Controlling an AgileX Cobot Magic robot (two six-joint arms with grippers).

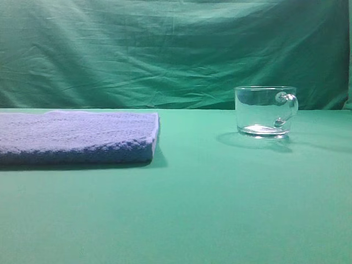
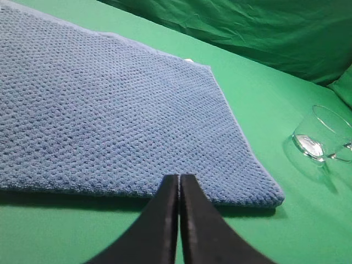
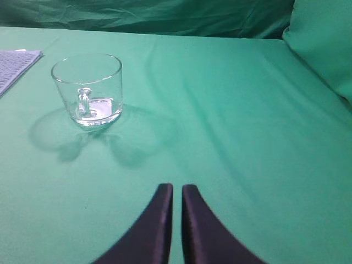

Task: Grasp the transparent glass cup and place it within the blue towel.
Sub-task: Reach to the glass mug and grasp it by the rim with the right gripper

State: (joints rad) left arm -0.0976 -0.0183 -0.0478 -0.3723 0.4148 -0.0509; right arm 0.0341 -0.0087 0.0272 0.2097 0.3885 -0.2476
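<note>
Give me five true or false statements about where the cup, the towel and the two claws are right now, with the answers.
1. The cup stands upright on the green cloth. True.
2. The cup sits on the towel. False: it stands apart from it, on the cloth.
3. The left claw is shut, empty, over the towel's near edge. True.
4. The right claw holds the cup. False: it is shut, empty and short of the cup.
5. The towel is crumpled in a heap. False: it lies flat, folded.
</note>
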